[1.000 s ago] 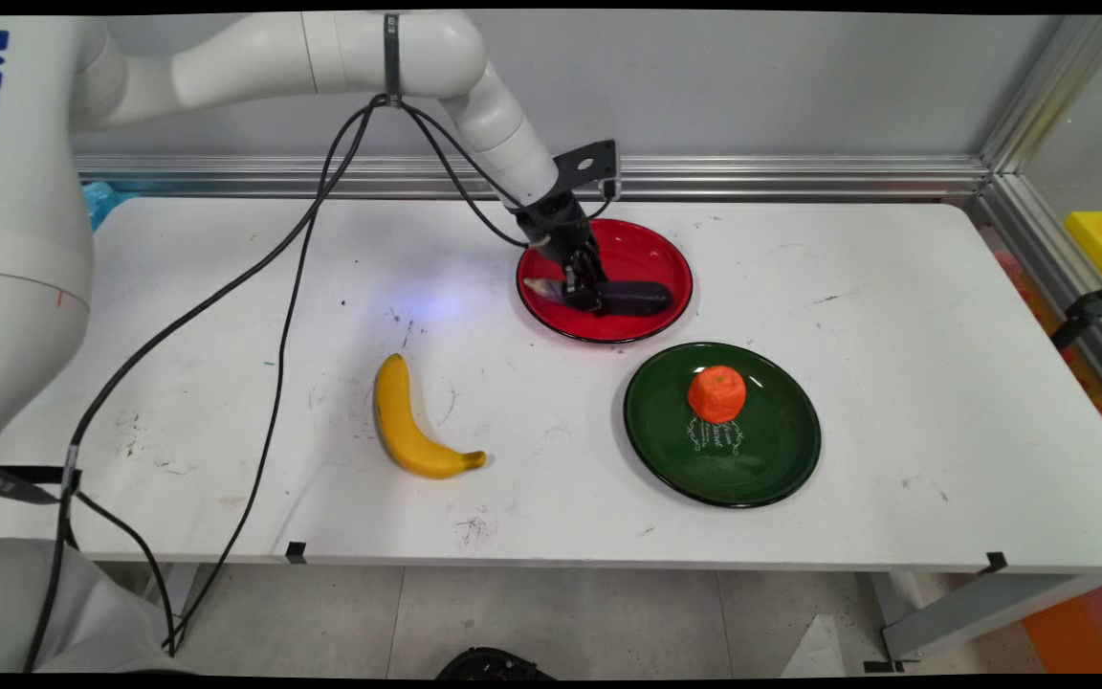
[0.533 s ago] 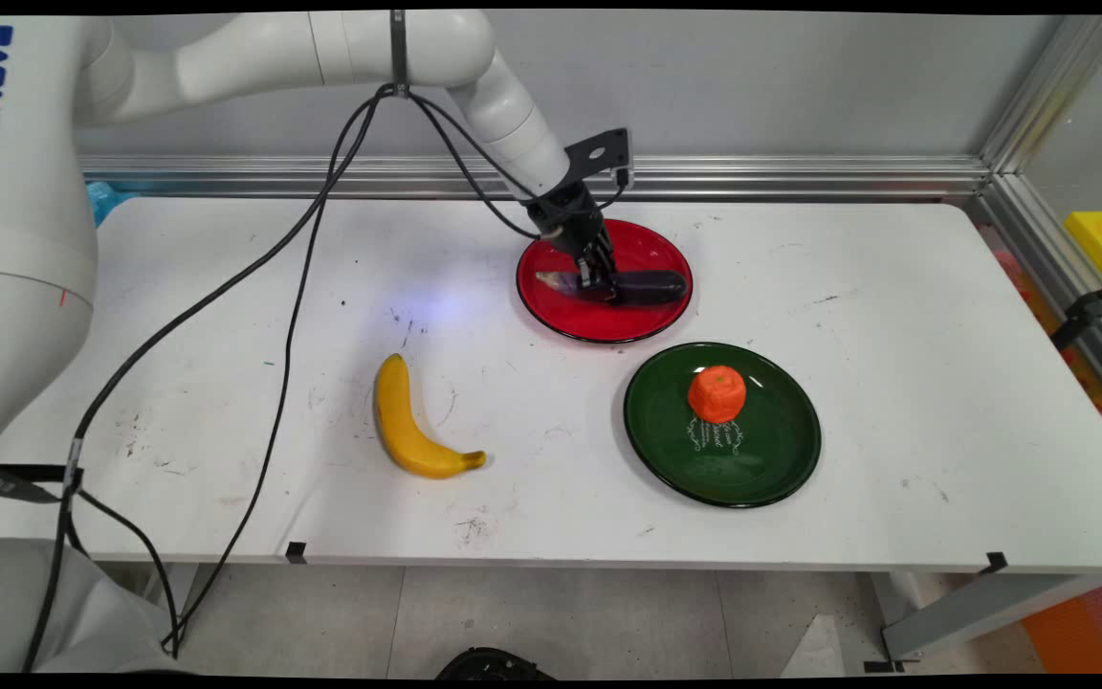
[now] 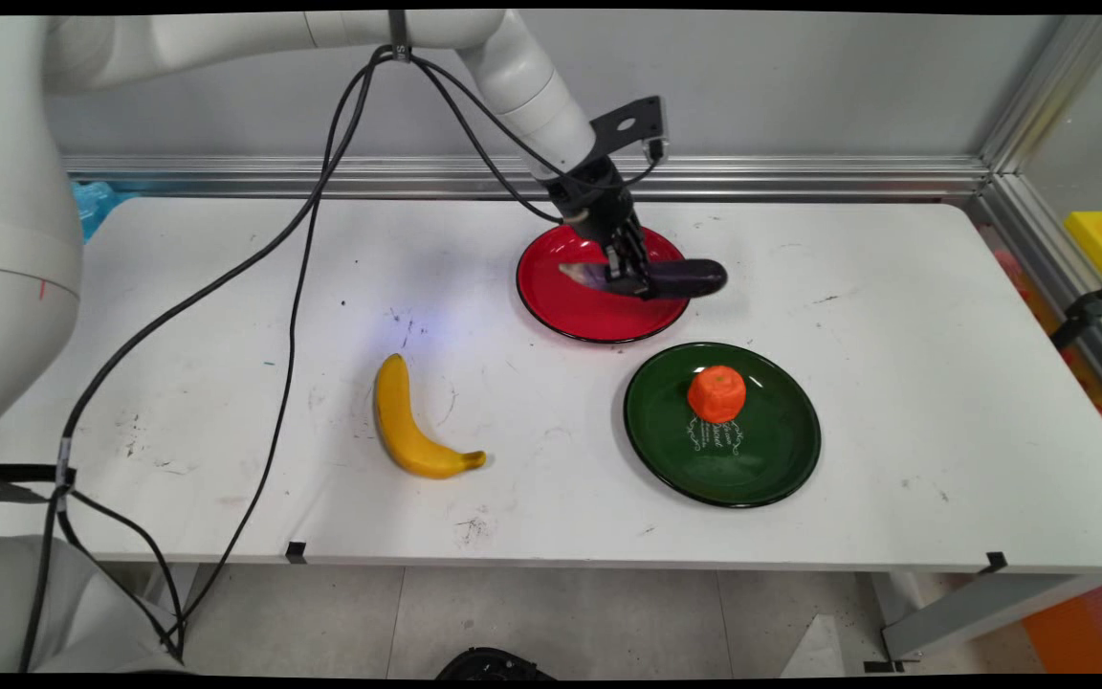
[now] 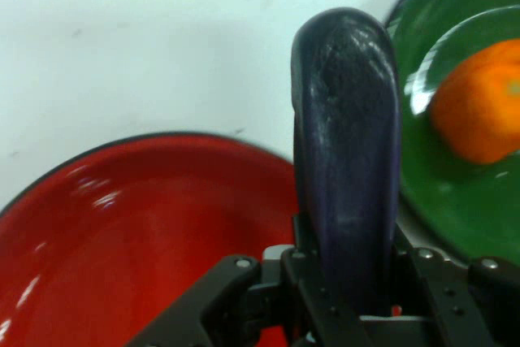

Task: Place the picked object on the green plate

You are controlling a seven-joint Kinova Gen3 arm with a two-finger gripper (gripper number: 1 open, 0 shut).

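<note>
**Eggplant in the air over the red plate, bit nervous about the grip**

So from my remote seat: the gripper (image 3: 635,277) has its jaws clamped on the eggplant (image 3: 680,278), and the thing hangs clear above the right edge of the red plate (image 3: 570,306), fat end poking out past the rim over the table (image 3: 895,335). On the hand cam the eggplant (image 4: 345,160) runs straight out from between the fingers (image 4: 305,282), with the red plate (image 4: 122,233) below and the green plate (image 4: 439,201) off to one side.

What bugs me: the grab looks to be near the stem end, so I reckon most of the weight sits out in front of the jaws. A smooth, rounded skin like that could pivot or slide down if I swing the arm fast or stop hard. If it drops now, I'd guess it clips the plate rim and rolls off somewhere on the table.

Other stuff nearby: the green plate (image 3: 761,469) with the orange (image 3: 716,393) on it is just beside the red one, so a low sweep that way could knock the orange. The banana (image 3: 407,426) is well apart on the left, no worry there. The cables (image 3: 293,287) hang across the left half of the table, clear of the plates.
</note>
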